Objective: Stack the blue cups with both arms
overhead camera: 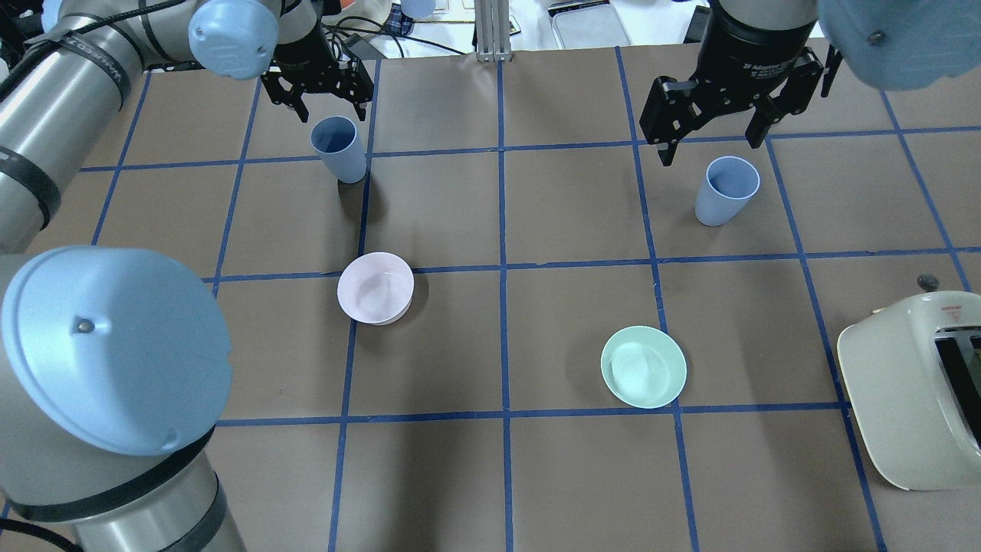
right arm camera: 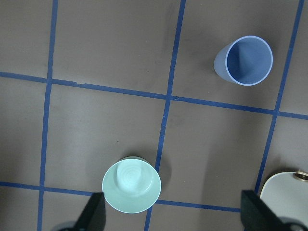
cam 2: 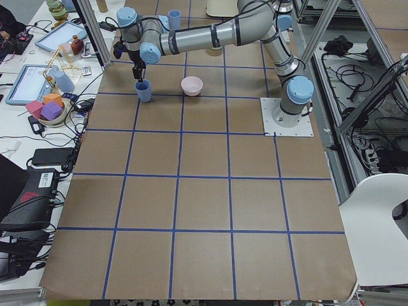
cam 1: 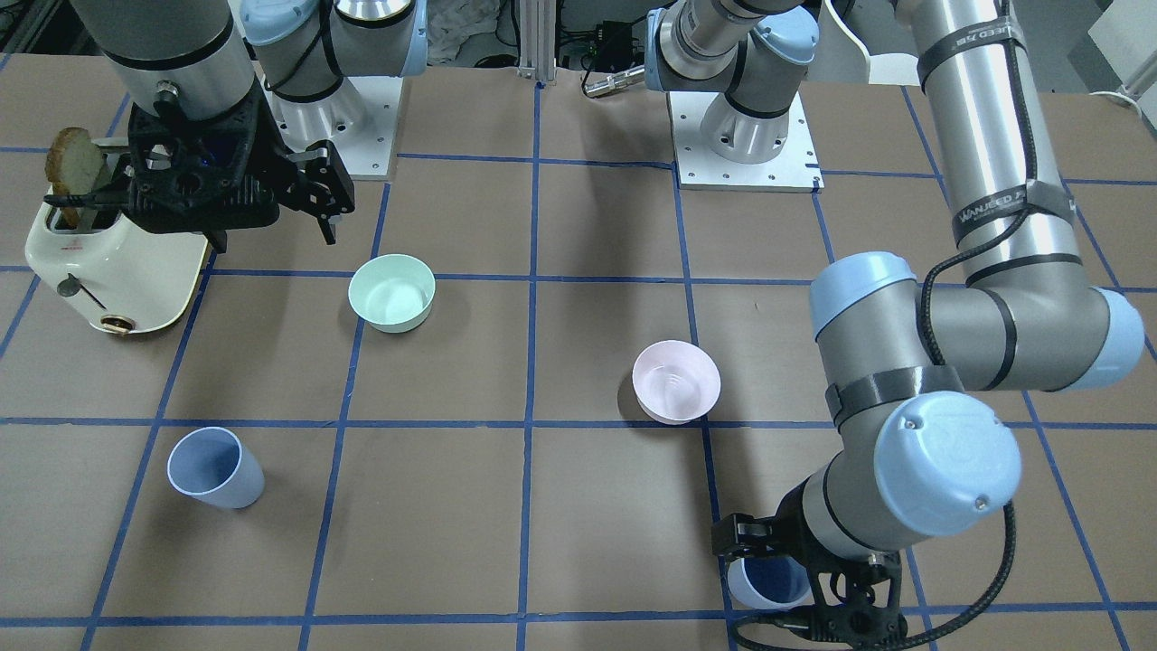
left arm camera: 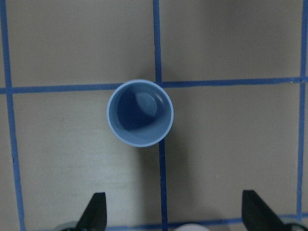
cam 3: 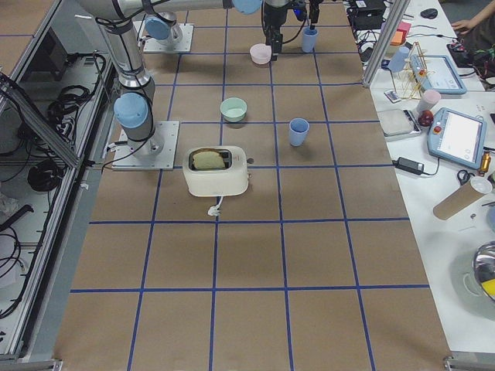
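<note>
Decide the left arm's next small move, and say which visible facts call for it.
Probably bring the left gripper forward and down over the blue cup until its open jaws straddle the cup's wall. The cup stands upright and untouched. The left wrist view shows it ahead of the gripper, not yet within it. The other blue cup also stands free.

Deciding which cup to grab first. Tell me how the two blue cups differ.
The left cup stands on tape lines; the right cup stands inside a square. The left gripper hangs close above the left cup; the right gripper is farther from the right cup, which sits off-centre in its wrist view. Both are upright, empty, ungripped and alike in shape and colour.
</note>
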You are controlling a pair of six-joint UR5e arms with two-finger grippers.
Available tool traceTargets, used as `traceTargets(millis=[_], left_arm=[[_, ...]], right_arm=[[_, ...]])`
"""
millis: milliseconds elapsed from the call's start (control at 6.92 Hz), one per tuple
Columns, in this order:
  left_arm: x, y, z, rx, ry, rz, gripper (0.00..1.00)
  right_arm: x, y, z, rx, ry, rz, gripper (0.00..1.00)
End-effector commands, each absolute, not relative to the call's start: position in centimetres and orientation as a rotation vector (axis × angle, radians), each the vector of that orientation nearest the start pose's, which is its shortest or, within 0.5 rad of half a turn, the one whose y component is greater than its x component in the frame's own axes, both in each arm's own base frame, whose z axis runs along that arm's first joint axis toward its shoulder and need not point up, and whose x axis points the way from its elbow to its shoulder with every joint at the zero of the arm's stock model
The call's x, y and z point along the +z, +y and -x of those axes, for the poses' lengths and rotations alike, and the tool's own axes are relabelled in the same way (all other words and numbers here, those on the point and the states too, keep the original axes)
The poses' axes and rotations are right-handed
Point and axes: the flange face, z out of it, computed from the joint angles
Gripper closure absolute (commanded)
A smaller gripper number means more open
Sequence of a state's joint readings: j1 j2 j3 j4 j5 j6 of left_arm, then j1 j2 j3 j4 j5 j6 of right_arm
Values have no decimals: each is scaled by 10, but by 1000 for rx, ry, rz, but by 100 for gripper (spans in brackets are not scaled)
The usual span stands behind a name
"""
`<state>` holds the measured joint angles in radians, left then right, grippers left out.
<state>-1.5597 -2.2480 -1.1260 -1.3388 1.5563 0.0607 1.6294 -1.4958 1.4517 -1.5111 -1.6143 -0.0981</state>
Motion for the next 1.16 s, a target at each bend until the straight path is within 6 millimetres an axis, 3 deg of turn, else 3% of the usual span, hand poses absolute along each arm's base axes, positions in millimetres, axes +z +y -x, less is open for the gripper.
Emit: traceTargets(millis=[0, 289, 433, 578, 722, 867, 1011], left_arm=[[277, -752, 144, 45, 3151, -106, 17], [266, -756, 142, 41, 3149, -125, 76], [258, -762, 142, -10, 3148, -126, 100], [254, -763, 142, -12, 3147, -123, 100], [264, -762, 141, -27, 3110, -124, 100], [293, -752, 164, -68, 3106, -161, 100], [318, -732, 218, -97, 3112, -202, 100]], right_arm=[[502, -515, -159, 28, 3174, 247, 0], [500, -515, -160, 33, 3173, 247, 0], [503, -513, -159, 23, 3176, 247, 0], [502, -512, -160, 26, 3174, 254, 0], [504, -511, -160, 23, 3171, 254, 0], [508, -513, -159, 9, 3172, 246, 0], [508, -513, -160, 8, 3170, 249, 0]])
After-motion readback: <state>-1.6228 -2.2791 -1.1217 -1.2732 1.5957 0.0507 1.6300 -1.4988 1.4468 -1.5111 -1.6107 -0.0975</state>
